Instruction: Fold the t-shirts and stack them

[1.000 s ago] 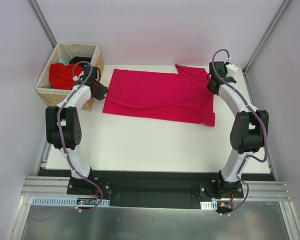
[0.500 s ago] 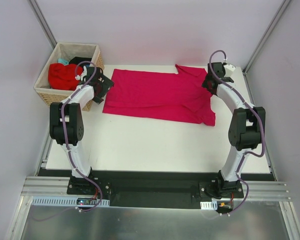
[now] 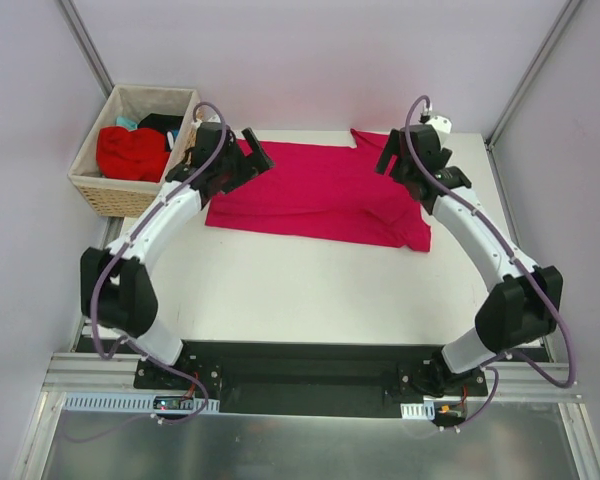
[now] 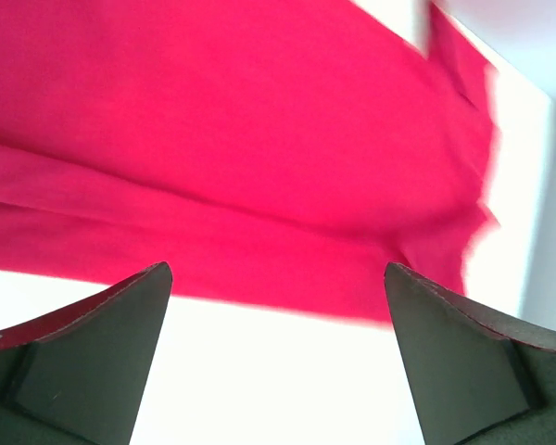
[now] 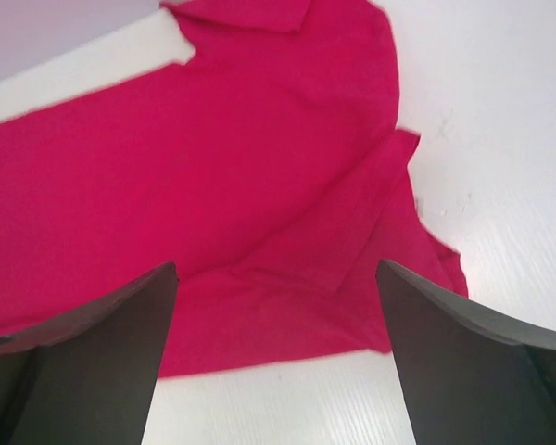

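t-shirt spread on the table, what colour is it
The spread cloth t-shirt is plain crimson-pink, best seen from top external.

A: How many shirts are there?
B: One large crimson-pink cloth t-shirt on the one white table. The single woven wicker basket holds one bright red cloth bundle, one black cloth and one teal scrap, perhaps a shirt each.
A: And grippers?
B: Two: left gripper, right gripper.
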